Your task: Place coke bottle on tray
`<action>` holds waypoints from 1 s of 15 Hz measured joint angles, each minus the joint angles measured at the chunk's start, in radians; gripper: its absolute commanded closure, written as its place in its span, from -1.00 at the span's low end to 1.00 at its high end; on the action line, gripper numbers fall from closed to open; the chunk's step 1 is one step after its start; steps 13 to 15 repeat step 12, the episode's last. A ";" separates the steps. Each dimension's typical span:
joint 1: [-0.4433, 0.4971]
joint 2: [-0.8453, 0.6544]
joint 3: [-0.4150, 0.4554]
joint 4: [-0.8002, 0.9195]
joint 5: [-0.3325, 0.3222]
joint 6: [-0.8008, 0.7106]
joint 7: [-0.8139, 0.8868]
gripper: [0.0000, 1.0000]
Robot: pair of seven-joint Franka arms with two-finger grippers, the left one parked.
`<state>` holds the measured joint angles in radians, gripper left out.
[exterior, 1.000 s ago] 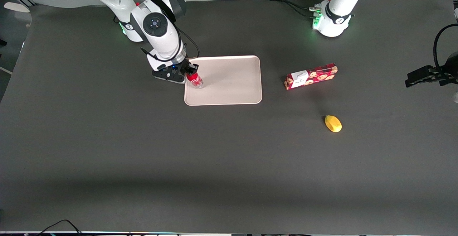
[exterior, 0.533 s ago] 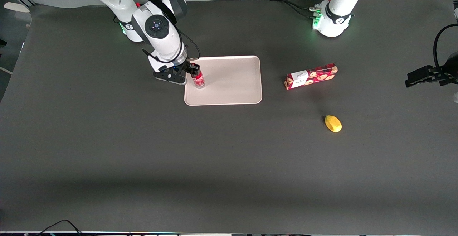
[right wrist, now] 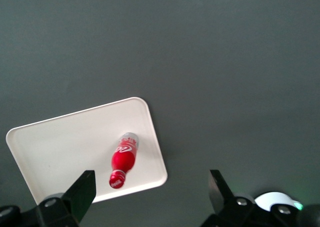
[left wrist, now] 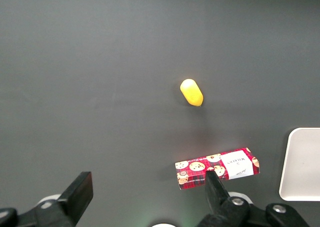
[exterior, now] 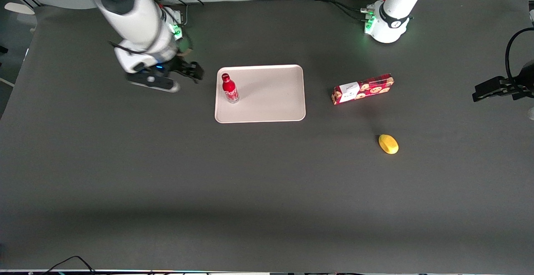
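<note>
The bottle stands upright on the tray, near the tray's edge that faces the working arm's end of the table, its red cap up and silvery base down on the pale surface. In the right wrist view the bottle shows whole on the tray, free of any contact — nothing touches it.

The gripper hangs above the bare table, well apart from the tray and off toward the working arm's end. Its fingers stand wide apart with nothing between them, both dark tips seen in the wrist view.

A cookie box lies on the table toward the parked arm's end, apart from the tray. A yellow lemon-like object lies nearer the front camera than the box — the two are not touching. The left wrist view shows the same box and yellow object, plus one end of the tray.
</note>
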<state>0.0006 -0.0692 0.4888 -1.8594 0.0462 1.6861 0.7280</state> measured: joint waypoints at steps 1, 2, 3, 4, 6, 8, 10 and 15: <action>-0.002 -0.007 -0.046 0.055 0.000 -0.064 -0.054 -1.00; -0.004 -0.009 -0.093 0.104 0.000 -0.124 -0.117 -1.00; -0.007 -0.010 -0.140 0.145 -0.001 -0.174 -0.181 -1.00; -0.009 -0.011 -0.189 0.177 -0.001 -0.212 -0.241 -1.00; -0.011 -0.018 -0.296 0.213 -0.009 -0.251 -0.368 -1.00; -0.013 -0.027 -0.401 0.223 -0.029 -0.257 -0.505 -1.00; -0.016 -0.030 -0.482 0.230 -0.042 -0.257 -0.590 -1.00; -0.017 -0.028 -0.514 0.248 -0.047 -0.257 -0.604 -1.00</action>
